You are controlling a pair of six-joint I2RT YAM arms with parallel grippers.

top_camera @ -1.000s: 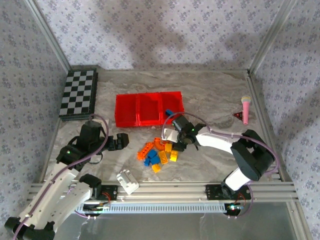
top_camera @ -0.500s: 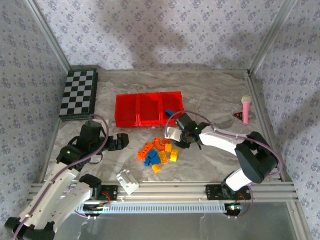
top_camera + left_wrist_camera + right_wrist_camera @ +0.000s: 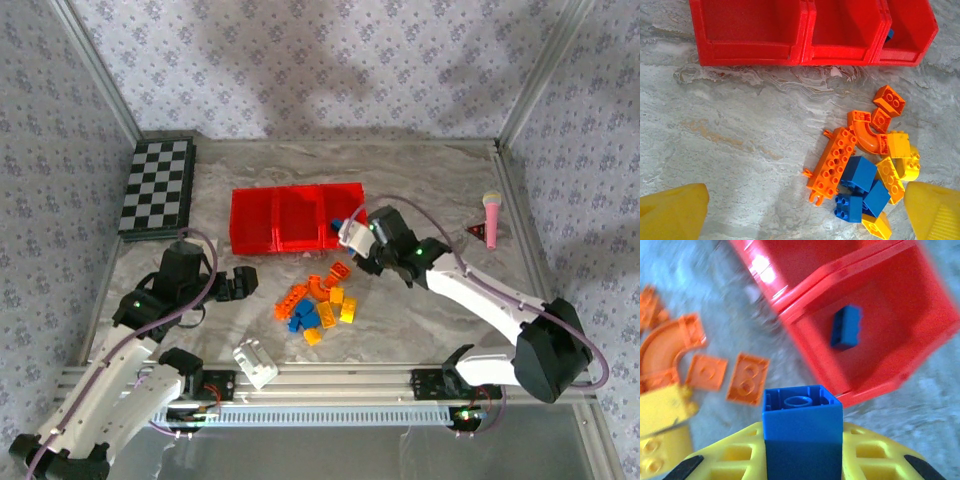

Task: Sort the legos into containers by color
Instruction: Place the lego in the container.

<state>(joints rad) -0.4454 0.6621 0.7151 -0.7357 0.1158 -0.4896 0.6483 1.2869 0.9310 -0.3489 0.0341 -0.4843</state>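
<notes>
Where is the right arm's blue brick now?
Right wrist view: the small blue plastic lego brick is clamped in the right gripper, close to the rightmost red plastic bin.

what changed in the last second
The right jaws shut on a blue lego at the pile and carried it toward the rightmost red bin, where another blue lego lies. The left jaws stayed open and parked; the other legos didn't move.

Floral-print walls (image 3: 300,60), alu corner posts (image 3: 532,85) — grey marble tabletop (image 3: 430,185)
</notes>
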